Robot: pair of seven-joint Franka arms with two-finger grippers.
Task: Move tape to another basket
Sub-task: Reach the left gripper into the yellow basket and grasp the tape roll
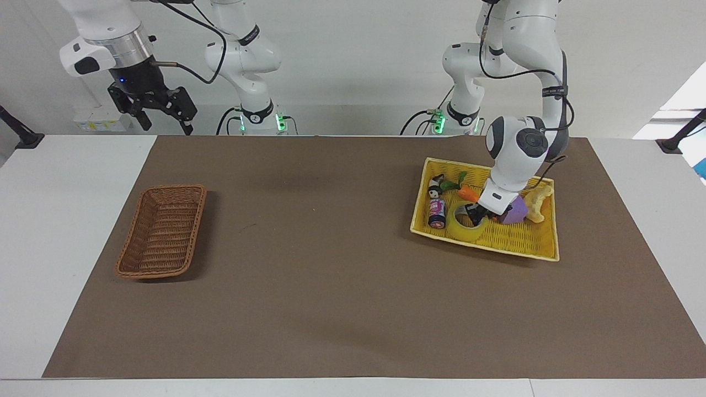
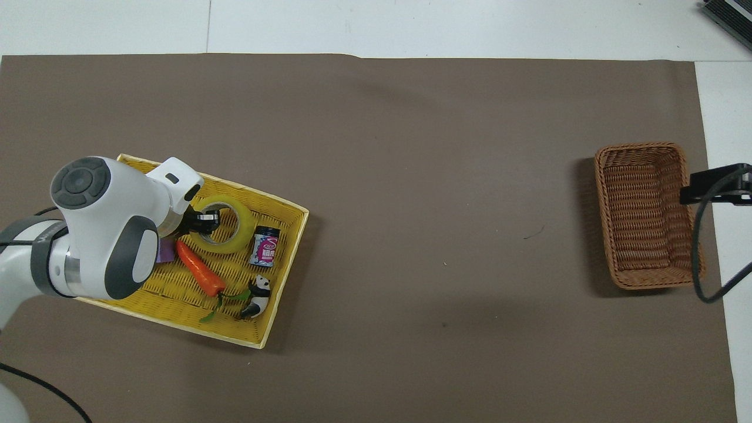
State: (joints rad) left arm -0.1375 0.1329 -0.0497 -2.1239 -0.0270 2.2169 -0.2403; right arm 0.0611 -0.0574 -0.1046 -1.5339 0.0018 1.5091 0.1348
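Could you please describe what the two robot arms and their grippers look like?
Both arms are glossy white with dark grey joint caps and black cables looped along them; green lights glow at their bases. The left gripper has black fingers under a white wrist block. The right gripper is black with splayed links, below a silver ring, and shows a small blue light.
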